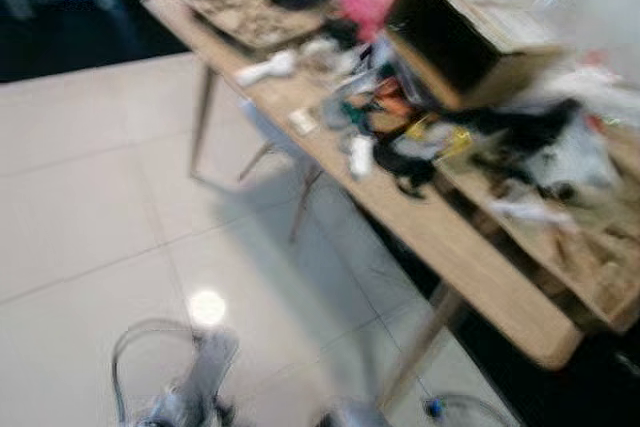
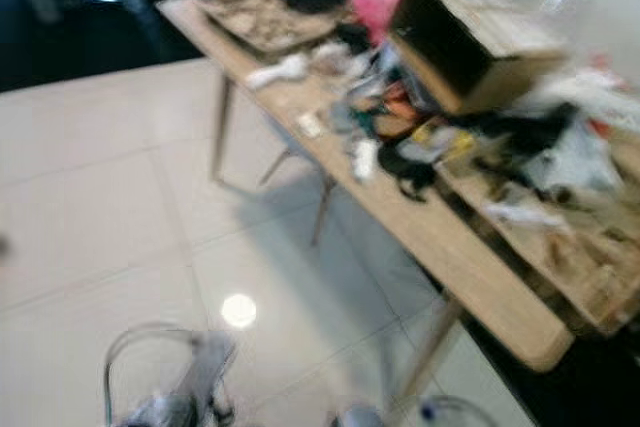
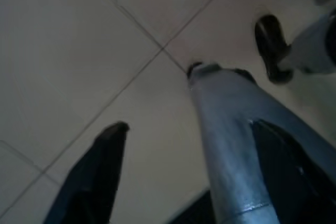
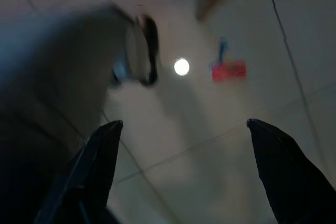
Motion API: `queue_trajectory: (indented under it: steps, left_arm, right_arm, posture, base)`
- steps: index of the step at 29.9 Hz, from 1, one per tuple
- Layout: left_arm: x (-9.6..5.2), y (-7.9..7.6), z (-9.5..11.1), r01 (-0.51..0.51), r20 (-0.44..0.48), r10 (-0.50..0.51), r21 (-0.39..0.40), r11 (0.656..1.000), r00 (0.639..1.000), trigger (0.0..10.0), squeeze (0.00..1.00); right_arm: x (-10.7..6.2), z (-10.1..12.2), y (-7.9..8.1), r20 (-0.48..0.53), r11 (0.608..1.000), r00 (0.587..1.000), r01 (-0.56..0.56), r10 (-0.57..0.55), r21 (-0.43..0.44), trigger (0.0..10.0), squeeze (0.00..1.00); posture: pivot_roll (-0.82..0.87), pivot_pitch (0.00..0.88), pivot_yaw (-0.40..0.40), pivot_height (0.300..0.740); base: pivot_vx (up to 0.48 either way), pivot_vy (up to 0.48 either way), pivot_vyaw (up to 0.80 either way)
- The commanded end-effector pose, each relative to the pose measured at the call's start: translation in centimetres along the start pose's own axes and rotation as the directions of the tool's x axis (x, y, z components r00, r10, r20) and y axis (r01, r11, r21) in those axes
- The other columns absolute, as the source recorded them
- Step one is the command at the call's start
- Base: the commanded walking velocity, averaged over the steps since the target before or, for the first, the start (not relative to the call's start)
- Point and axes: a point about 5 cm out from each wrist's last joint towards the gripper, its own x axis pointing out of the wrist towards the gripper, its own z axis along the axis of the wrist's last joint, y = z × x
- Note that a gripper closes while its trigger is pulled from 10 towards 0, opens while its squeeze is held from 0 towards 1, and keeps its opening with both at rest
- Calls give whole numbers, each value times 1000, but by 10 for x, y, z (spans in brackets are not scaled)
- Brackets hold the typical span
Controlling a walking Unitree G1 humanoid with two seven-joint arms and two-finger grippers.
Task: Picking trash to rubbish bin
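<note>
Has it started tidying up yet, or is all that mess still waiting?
Nothing looks done yet: the wooden table is still piled with clutter, including a cardboard box and a pink item. Nothing is in hand: the right gripper is open over bare floor tiles, where a small red scrap lies. The left gripper hangs low beside the robot's leg. Everything remains, and no bin is in sight.

A long wooden counter (image 1: 470, 267) runs from far left to near right over a pale tiled floor (image 1: 90, 207). On it sit a big brown box (image 1: 470, 42), a pink thing (image 1: 365, 2) and a flat tray (image 1: 245, 12).
</note>
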Motion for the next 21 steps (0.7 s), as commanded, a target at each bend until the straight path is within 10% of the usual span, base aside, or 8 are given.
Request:
queue_trajectory:
  steps: [1, 21]
  left_arm:
    - [0, -3, -10, 12, -38, -12, -2, 1000, 999, 10000, 0]
    - [0, -2, -12, -28, -26, 26, -67, 997, 999, 10000, 0]
  right_arm:
    - [-1, -8, 3, -20, 1000, 1000, -19, 20, 8, 10000, 0]
    - [3, -10, 19, -68, 999, 996, -48, 48, 14, 10000, 0]
  posture:
    - [99, 57, -52, 740]
    - [100, 68, -53, 740]
  base:
    - [330, 0, 0]
    - [248, 0, -279]
